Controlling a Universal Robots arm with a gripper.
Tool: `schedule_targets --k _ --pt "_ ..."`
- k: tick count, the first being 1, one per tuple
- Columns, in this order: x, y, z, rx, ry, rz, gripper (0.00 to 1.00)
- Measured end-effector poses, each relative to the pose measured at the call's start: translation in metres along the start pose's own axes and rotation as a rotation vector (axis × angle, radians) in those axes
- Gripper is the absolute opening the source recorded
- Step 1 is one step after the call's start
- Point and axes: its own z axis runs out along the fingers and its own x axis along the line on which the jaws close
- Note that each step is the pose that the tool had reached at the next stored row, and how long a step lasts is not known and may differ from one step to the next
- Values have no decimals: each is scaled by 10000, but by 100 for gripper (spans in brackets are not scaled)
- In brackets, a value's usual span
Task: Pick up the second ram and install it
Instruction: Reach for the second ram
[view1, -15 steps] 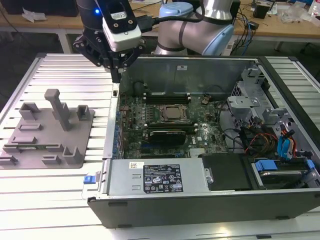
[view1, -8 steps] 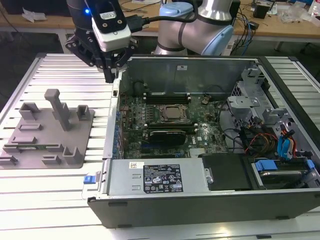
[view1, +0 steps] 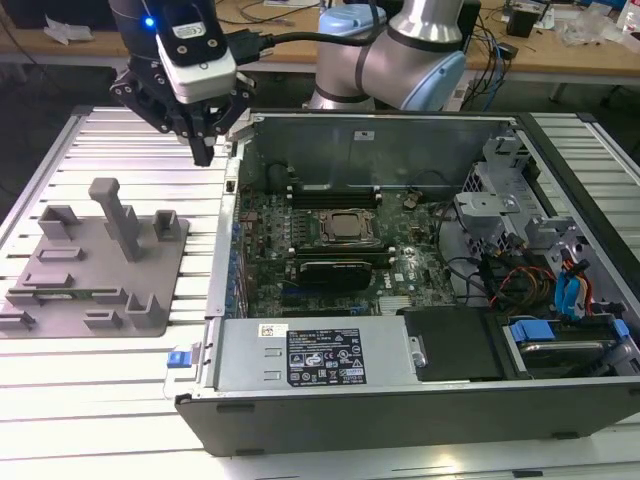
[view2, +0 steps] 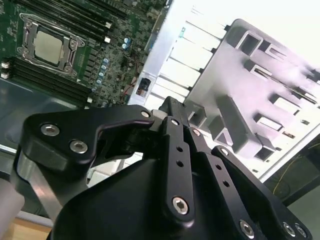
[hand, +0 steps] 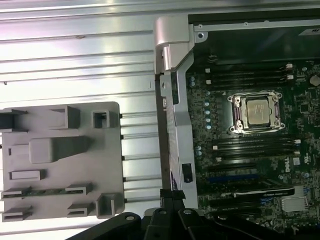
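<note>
Your gray plastic holder plate with upright posts (view1: 95, 262) lies on the ribbed metal worktop (view1: 110, 140). The second ram (hand: 44, 190), a thin green circuit-board stick, stands on its long edge in a pair of the plate's low slotted holders near an edge. Beside the plate, the open gray metal computer case (view1: 400, 130) holds a green motherboard (view1: 270, 235) with a silver CPU socket (view1: 348, 227) between long black slot strips. The black gripper (view1: 205, 150) hangs over the worktop between plate and case, well apart from the ram, its fingers together and holding nothing. The first wrist view gives you the ram from above, while the second wrist view gives you the gripper's linkage close up.
</note>
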Motion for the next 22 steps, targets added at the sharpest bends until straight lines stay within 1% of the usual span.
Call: schedule_targets --k 4,9,11,13,16,18,19,22 --pt "89 -6 -2 0 0 1 8" --pt "244 -18 -4 1 1 0 8" --pt "283 -21 -4 0 1 0 8" --pt "349 -26 -3 0 1 0 8" --pt "487 -37 -3 0 1 1 8" --pt "548 -41 -2 0 1 0 8" --pt "611 -46 -1 1 1 0 8" --pt "671 -51 0 0 1 1 8"
